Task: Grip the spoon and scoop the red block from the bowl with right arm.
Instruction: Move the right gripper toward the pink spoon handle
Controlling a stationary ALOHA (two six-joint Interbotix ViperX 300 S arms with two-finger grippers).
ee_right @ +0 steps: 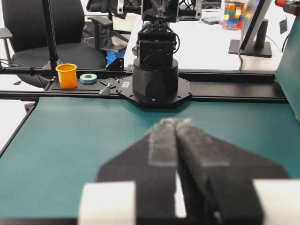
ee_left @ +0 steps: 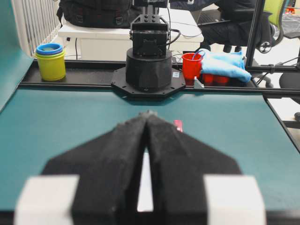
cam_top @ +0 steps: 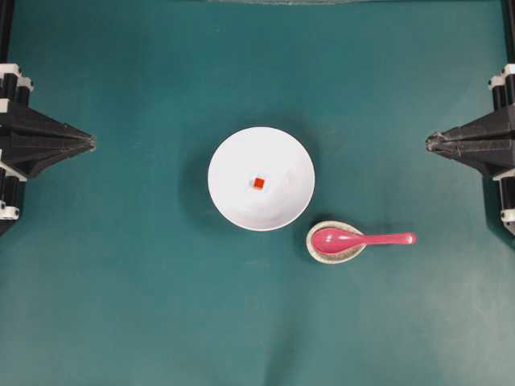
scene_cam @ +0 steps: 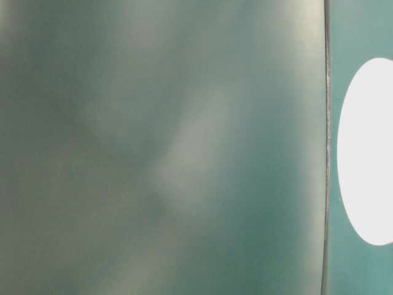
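Note:
The white bowl [cam_top: 261,178] stands in the middle of the green table, and the tiny red block [cam_top: 258,182] lies at its centre. The pink spoon [cam_top: 362,239] rests to the bowl's lower right, its oval end in a speckled egg-shaped rest [cam_top: 334,243] and its handle pointing right. My right gripper [cam_top: 430,142] is shut and empty at the right edge, well away from the spoon. My left gripper [cam_top: 92,142] is shut and empty at the left edge. In the wrist views the left gripper [ee_left: 148,114] and right gripper [ee_right: 175,122] show their tips pressed together. A bit of pink spoon [ee_left: 178,125] peeks past the left fingers.
The table-level view is mostly a blurred green surface, with the white bowl [scene_cam: 367,150] at its right edge. Beyond the table stand the opposite arm bases [ee_left: 148,65] [ee_right: 155,70], stacked cups [ee_left: 50,60], a red cup [ee_left: 191,65] and an orange cup [ee_right: 67,75].

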